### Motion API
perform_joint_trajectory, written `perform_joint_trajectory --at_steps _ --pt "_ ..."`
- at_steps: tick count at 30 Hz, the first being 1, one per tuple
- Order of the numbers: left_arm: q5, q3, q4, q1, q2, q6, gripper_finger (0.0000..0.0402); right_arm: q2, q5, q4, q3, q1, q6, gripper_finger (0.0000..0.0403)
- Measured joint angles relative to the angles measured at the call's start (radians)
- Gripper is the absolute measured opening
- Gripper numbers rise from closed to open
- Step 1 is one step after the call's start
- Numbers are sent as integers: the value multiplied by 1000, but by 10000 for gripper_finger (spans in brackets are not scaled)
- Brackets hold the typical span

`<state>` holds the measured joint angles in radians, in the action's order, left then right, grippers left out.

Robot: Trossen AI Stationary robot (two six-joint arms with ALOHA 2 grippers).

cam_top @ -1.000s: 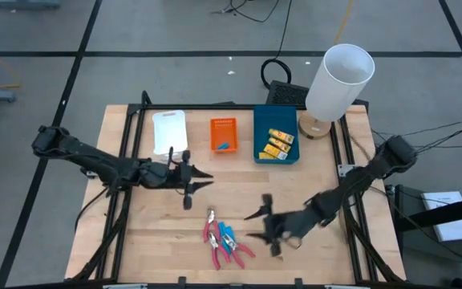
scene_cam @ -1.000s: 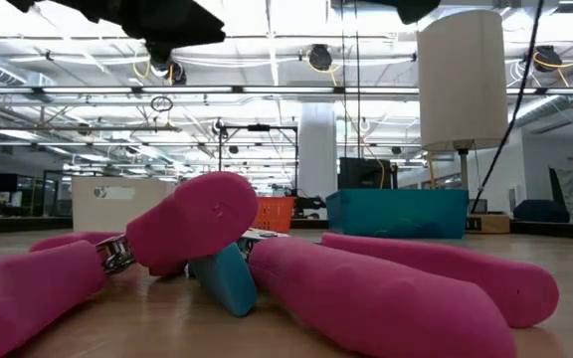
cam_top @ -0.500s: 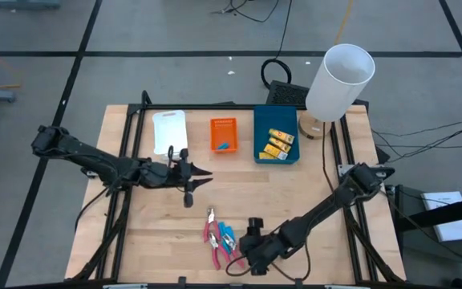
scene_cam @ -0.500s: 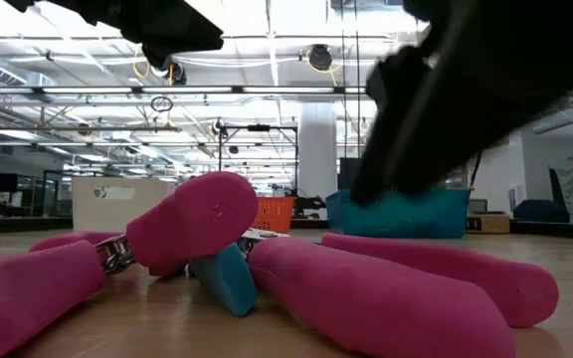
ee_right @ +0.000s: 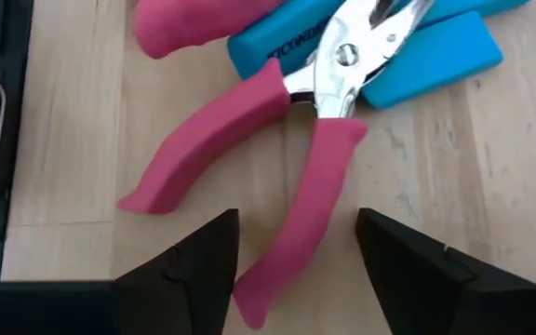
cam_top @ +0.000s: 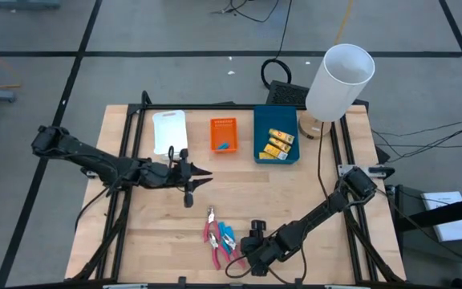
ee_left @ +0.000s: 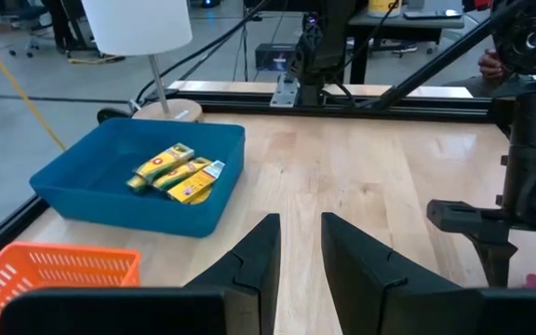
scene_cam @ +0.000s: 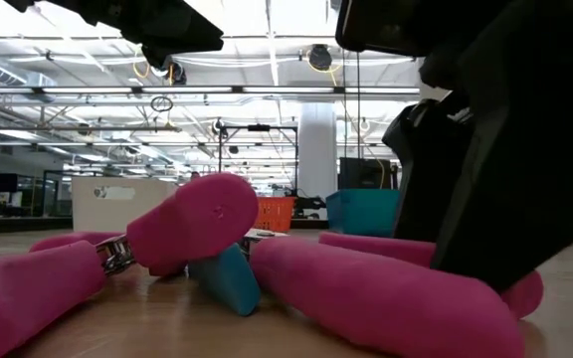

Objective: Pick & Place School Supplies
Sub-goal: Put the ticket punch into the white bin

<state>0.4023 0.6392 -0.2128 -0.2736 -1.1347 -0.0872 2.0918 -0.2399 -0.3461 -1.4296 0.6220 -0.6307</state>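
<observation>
Right claw (ee_right: 296, 256) open over pink-handled pliers (ee_right: 277, 140), wooden table (cam_top: 311, 185), warehouse room

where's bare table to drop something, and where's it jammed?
Free: the wood between the blue tray and the right gripper, and the near-left corner below the left gripper. Crowded: the far edge, with white tray, orange basket, blue tray and lamp, and near-centre, around the pink-handled pliers.

Matt pink rubbery handles (ee_right: 310, 200) meet shiny metal pliers jaws above pale wood table (ee_right: 68, 140); blue tray (ee_left: 110, 191) seems plastic.
</observation>
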Motion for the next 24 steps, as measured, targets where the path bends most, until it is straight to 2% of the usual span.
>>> perform_joint_trajectory --at_steps 16,19,24 --pt "0 0 2 0 0 2 88 -20 -16 -31 3 -9 17 47" --pt "0 0 4 0 0 2 88 -50 -64 -72 7 -5 29 36" --pt "0 0 18 0 0 -10 88 -119 -170 -133 5 8 34 45"
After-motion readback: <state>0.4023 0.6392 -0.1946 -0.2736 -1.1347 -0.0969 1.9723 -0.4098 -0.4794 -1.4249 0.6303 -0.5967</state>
